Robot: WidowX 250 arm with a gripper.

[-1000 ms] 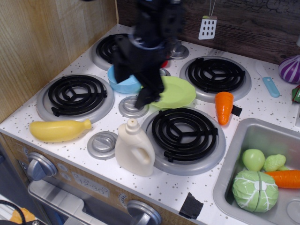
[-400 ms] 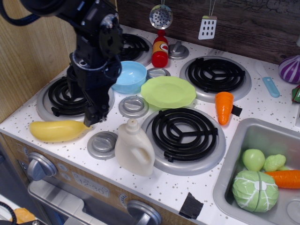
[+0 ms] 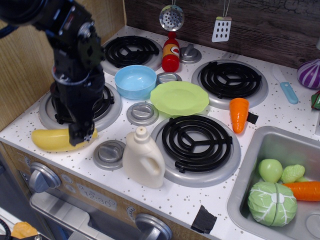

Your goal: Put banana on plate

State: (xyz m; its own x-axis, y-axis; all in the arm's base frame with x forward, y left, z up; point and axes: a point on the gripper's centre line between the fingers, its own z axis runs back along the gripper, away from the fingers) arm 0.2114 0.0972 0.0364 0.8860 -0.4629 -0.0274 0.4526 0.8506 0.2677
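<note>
Gripper: we see it at the stovetop's front left, jaws down over the banana.
Bottle: right of the jaws, close by.
Bowl: behind the jaws, to their right.
Plate: farther right, just beside the bowl.
Carrot: right of the plate.
Sink: far right of the jaws.

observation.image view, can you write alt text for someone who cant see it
A black robot arm's fingers reach down onto a yellow banana at the front left of a toy stove. A green plate lies mid-stove beside a blue bowl.
</note>
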